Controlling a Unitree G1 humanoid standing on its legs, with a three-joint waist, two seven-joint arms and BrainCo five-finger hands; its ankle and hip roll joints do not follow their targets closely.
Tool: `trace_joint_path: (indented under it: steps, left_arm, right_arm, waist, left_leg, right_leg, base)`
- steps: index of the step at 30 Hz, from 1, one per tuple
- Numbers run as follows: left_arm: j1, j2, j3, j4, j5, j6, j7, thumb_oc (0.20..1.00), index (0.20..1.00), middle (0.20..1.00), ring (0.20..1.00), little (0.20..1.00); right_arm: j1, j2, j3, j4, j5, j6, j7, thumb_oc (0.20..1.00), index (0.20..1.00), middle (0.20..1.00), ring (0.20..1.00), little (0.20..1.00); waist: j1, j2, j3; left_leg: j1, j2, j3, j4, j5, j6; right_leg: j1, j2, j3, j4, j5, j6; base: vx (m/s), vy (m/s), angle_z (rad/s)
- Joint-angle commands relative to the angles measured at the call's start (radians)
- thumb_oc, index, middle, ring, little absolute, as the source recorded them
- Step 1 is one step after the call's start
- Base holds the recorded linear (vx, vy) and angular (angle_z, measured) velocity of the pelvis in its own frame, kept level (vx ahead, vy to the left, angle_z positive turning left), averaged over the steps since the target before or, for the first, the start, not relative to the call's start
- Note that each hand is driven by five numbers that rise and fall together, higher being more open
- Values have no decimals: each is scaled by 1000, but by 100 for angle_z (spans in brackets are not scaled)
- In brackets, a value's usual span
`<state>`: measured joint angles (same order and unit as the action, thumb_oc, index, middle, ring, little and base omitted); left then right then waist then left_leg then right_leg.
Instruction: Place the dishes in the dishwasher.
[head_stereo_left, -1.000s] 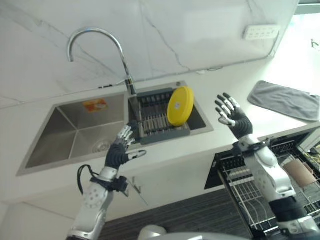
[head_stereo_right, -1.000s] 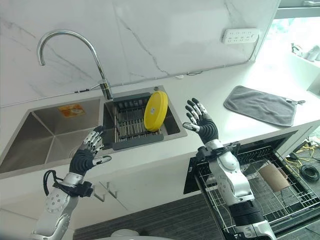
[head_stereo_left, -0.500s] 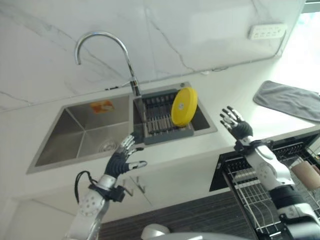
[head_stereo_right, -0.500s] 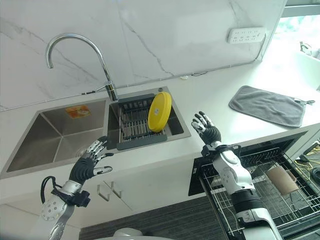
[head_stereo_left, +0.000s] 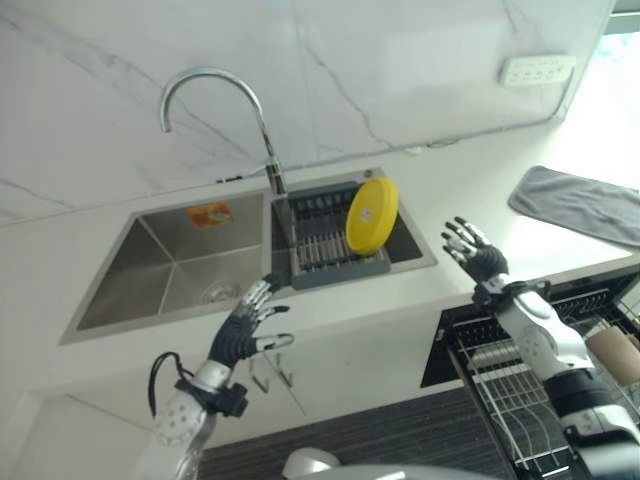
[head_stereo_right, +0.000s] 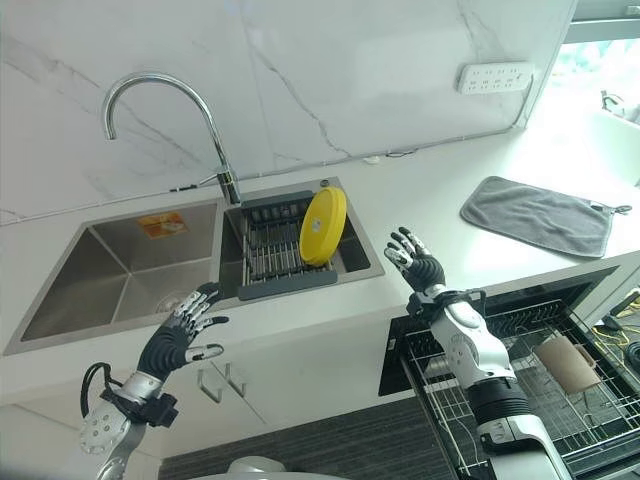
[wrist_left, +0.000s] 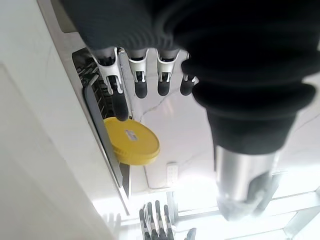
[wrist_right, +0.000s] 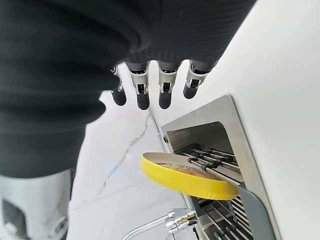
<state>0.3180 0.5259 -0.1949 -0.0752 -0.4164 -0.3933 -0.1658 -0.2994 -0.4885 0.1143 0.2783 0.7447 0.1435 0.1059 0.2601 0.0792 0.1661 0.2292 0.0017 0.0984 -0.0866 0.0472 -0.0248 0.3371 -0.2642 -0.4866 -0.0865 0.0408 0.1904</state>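
A yellow plate stands on edge in the grey drying rack set in the right half of the sink; the same yellow plate shows past my left hand's fingers and again past my right hand's. My left hand hovers open in front of the counter edge, below the left basin. My right hand is open with spread fingers over the counter, to the right of the rack. Both hands hold nothing. The dishwasher's wire rack is pulled out at the lower right.
A tall chrome tap rises behind the sink. A grey cloth lies on the counter at the right. A brown cup lies in the dishwasher rack. A wall socket sits on the marble wall.
Both hands have dropped back from the rack toward the counter's front edge. The whole view has also shifted, so the camera has moved.
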Motion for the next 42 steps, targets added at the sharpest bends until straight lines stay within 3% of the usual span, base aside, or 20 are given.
trace_joint_path:
  steps: [1, 7, 14, 19, 24, 27, 34, 38, 42]
  left_arm:
    - [-9, 54, -5, -59, -52, -80, -2, 1000, 1000, 1000, 1000, 1000]
    - [0, 63, -14, -60, -56, -81, -8, 1000, 1000, 1000, 1000, 1000]
    - [-5, 76, -30, -47, -57, -108, -3, 1000, 1000, 1000, 1000, 1000]
    - [-13, 87, -22, -48, -55, -141, 5, 1000, 1000, 1000, 1000, 1000]
    - [-10, 56, 2, -73, -25, -138, 37, 1000, 1000, 1000, 1000, 1000]
    - [-24, 32, 18, -75, -6, -139, 35, 1000, 1000, 1000, 1000, 1000]
    - [-143, 9, 23, -40, 63, -152, 81, 1000, 1000, 1000, 1000, 1000]
    - [-259, -4, 14, -22, 90, -132, 126, 1000, 1000, 1000, 1000, 1000]
    - [-384, -21, -1, -11, 110, -79, 139, 1000, 1000, 1000, 1000, 1000]
  right_arm:
    - [-96, -63, 14, -3, -16, -47, 28, 1000, 1000, 1000, 1000, 1000]
    - [-112, -56, 28, -2, -9, -23, 5, 1000, 1000, 1000, 1000, 1000]
    - [-131, -33, 38, 7, -8, -56, -18, 1000, 1000, 1000, 1000, 1000]
    - [-124, -15, 32, -59, -28, -155, -72, 1000, 1000, 1000, 1000, 1000]
    - [-30, 30, 4, -186, -59, -186, -123, 1000, 1000, 1000, 1000, 1000]
    - [26, 83, -7, -267, -101, -235, -122, 1000, 1000, 1000, 1000, 1000]
    - [42, 110, 21, -345, -120, -312, -97, 1000, 1000, 1000, 1000, 1000]
    - [-7, 120, 48, -335, -133, -367, -111, 1000, 1000, 1000, 1000, 1000]
    - [-79, 140, 65, -312, -141, -369, -161, 1000, 1000, 1000, 1000, 1000]
  waist:
    - [57, 9, 1]
    - [63, 14, 12]
    - [69, 20, 24]
    - [69, 21, 22]
    - [48, 12, 4]
    - [30, 2, -4]
    - [4, -26, -27]
    - [-13, -35, -42]
    - [-28, -44, -58]
  left_leg:
    - [-50, 5, -60, 73, -62, 13]
    - [-60, -3, -73, 83, -57, 16]
    - [-80, -14, -83, 94, -55, 24]
    - [-82, -15, -87, 83, -59, 32]
    - [-63, -6, -59, 70, -71, 31]
    - [-52, 3, -33, 58, -83, 33]
    - [-48, 17, 23, 58, -101, 25]
    - [-49, 18, 38, 67, -107, 22]
    - [-34, 14, 36, 57, -110, 24]
  right_leg:
    - [-28, 8, 40, 158, -115, -48]
    - [-35, 7, 38, 175, -116, -47]
    - [-55, 1, 38, 200, -122, -43]
    - [-63, 7, 40, 199, -130, -35]
    - [-57, 16, 56, 182, -137, -33]
    - [-59, 24, 67, 172, -145, -31]
    - [-74, 33, 82, 165, -158, -28]
    - [-84, 42, 99, 174, -168, -37]
    - [-77, 52, 121, 168, -168, -46]
  base:
    - [58, 34, 0]
    - [21, 20, 0]
    - [11, 20, 1]
    - [-60, -59, 4]
    - [-41, -106, -1]
    - [-164, -188, -6]
    - [-293, -223, -12]
    - [-305, -147, 0]
    - [-174, -102, 3]
